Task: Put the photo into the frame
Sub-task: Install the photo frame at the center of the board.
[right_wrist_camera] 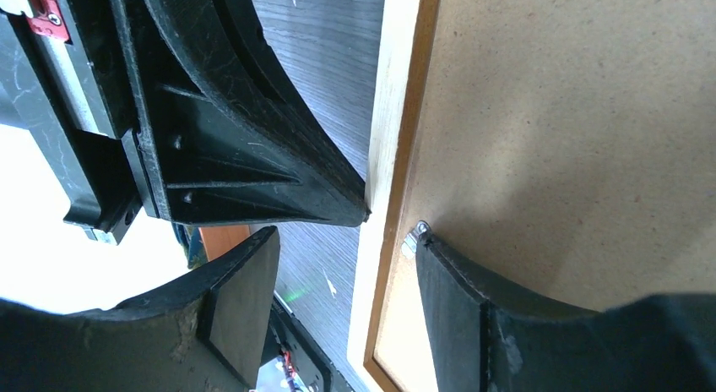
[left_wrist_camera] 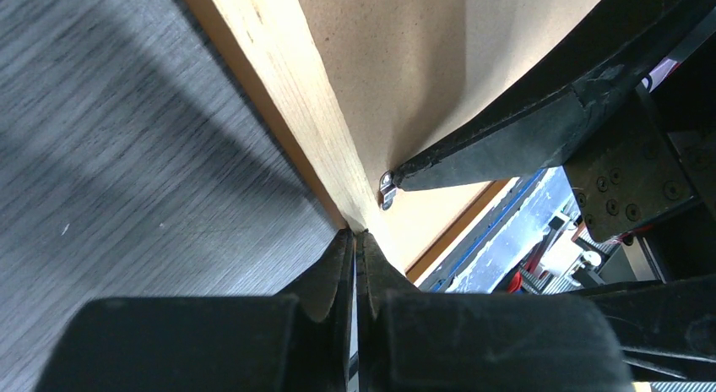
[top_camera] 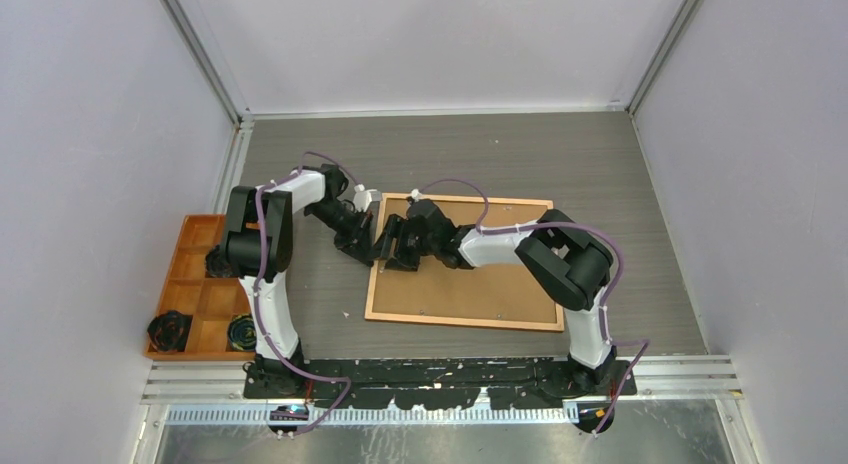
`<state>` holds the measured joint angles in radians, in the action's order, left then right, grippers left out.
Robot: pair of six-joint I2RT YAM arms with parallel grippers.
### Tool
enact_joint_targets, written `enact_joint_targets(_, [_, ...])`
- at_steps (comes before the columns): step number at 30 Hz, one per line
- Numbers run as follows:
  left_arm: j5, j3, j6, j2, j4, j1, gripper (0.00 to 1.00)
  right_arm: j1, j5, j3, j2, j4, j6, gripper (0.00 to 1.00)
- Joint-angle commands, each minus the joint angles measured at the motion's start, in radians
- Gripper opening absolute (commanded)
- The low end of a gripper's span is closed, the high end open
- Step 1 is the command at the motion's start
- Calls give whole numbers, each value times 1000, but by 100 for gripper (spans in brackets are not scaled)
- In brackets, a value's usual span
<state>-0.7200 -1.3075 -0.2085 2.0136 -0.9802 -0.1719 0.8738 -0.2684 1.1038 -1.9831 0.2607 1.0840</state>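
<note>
Lying face down on the table (top_camera: 620,184), the frame (top_camera: 455,320) shows its brown fibreboard back. Both grippers meet at its left rail, about midway along. The left gripper (left_wrist_camera: 355,240) has its jaws pressed together with nothing between them, and the tips butt against the outer face of that rail. The right gripper (right_wrist_camera: 342,240) stands parted and straddles the rail without holding anything. One finger (right_wrist_camera: 473,307) rests inside the frame on the backboard, its tip against a small metal clip (right_wrist_camera: 418,233); the other hangs outside the frame over the table. The photo appears in no view, so I cannot tell whether it lies under the backboard.

The likeliest trouble is the finger skidding off the small clip and scraping the board, since the contact is only at the tip. A hard sideways push could also slide the whole frame away from the left gripper's brace, or bend the clip instead of turning it.
</note>
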Motion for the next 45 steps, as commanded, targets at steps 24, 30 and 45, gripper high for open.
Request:
enact_joint_targets(24, [40,-11,-30,-18,60,9,2,-31,-18,2,87,8,-46,66])
enact_joint_targets(30, [39,-12,-28,-19,58,15,2,-41,-29,57,41,-25,-92,66])
enact_joint_targets(45, [34,-15,-22,-18,65,15,1,-43,-65,110,-77,-19,-92,66])
